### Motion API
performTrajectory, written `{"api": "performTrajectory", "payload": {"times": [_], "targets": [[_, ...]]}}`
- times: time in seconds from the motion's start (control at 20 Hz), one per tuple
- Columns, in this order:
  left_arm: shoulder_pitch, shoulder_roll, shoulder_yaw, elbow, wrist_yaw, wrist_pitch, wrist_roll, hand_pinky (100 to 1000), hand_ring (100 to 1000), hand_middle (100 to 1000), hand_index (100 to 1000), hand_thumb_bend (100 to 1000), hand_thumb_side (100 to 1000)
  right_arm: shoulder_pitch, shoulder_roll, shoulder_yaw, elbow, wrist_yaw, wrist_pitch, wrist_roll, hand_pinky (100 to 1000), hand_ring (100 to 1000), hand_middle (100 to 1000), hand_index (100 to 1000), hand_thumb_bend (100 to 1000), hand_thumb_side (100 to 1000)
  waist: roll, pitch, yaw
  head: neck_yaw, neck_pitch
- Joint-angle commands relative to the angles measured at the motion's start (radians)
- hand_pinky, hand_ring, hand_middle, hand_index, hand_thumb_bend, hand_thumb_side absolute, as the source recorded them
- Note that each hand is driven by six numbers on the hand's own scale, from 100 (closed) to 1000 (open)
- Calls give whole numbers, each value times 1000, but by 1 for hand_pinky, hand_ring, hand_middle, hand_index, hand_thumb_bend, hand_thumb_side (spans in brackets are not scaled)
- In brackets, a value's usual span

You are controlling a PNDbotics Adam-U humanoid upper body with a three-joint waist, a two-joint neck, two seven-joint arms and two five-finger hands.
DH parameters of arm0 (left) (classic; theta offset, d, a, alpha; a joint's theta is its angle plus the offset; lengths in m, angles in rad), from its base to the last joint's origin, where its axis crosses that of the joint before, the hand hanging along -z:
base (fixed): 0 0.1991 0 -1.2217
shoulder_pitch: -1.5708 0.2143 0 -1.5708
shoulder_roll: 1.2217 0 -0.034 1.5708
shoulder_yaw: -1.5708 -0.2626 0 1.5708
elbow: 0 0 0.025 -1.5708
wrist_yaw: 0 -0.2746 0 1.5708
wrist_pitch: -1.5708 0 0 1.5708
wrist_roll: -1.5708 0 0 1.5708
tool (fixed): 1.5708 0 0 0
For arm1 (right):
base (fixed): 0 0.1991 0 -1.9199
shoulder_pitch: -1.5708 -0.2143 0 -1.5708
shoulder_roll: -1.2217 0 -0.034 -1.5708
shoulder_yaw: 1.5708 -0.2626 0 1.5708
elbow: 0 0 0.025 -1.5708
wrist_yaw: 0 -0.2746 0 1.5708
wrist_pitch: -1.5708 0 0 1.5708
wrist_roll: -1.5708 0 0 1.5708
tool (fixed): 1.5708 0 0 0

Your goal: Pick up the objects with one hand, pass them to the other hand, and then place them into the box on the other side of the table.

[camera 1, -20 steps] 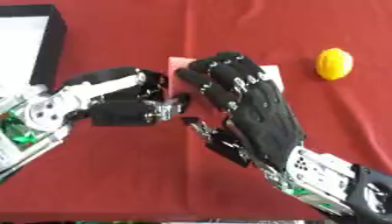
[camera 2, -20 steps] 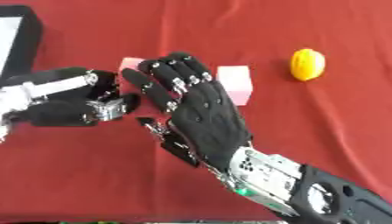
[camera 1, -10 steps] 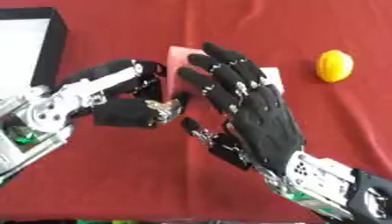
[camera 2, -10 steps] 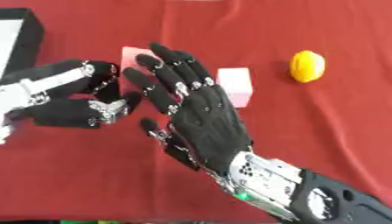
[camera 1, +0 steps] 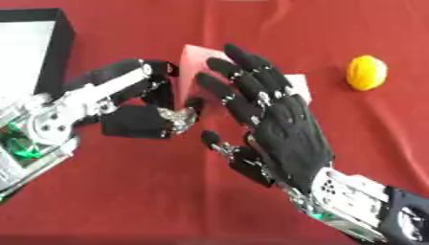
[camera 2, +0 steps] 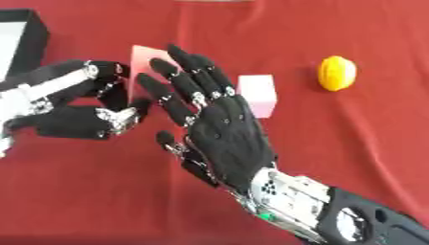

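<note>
The right hand (camera 2: 222,136) rises from the lower right, back of the hand toward the camera, fingers straight and spread wide, holding nothing. This hand serves as the landmark for the rest.

Just to its left, the left hand (camera 1: 126,103) comes in from the left edge with its fingers and thumb curled round a pink block (camera 1: 197,57). Only the upper corner and part of one face of that block show, above and between the 2 hands; the rest is hidden behind the right hand's fingers (camera 2: 180,79). Whether those fingers touch the block cannot be told.

Just to the right of the right hand's fingers, a 2nd block, pale pink (camera 2: 258,94), lies on the red table (camera 2: 352,143), partly hidden behind the hand in the left eye view and clear of it in the right eye view.

Further right of the hand, well apart from it, a yellow lemon-like object (camera 2: 337,72) rests on the table.

Far to the upper left of the hand, beyond the left hand, stands a box (camera 1: 59,48) with black walls and a white floor, cut off by the picture's edge.
</note>
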Motion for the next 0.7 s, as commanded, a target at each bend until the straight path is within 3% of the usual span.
{"api": "performTrajectory", "payload": {"times": [0.05, 0.35, 0.7], "targets": [[-11, 12, 11, -20, 3, 1, 0, 677, 576, 435, 439, 100, 260, -8, -5, -7, -5, 10, 9, -6, 846, 934, 828, 868, 604, 100, 3, -23, 0, 3, -8], [3, 34, 29, -20, -24, 20, 23, 672, 572, 430, 434, 100, 254, -6, -10, -4, -5, 16, 16, -22, 855, 941, 836, 875, 596, 100, 5, -24, 0, 7, -8], [39, 69, 64, -20, -39, 3, 78, 670, 567, 425, 427, 100, 255, -3, -14, -4, -5, 18, 16, -23, 858, 942, 842, 877, 591, 100, 5, -25, -1, 9, -11]]}}
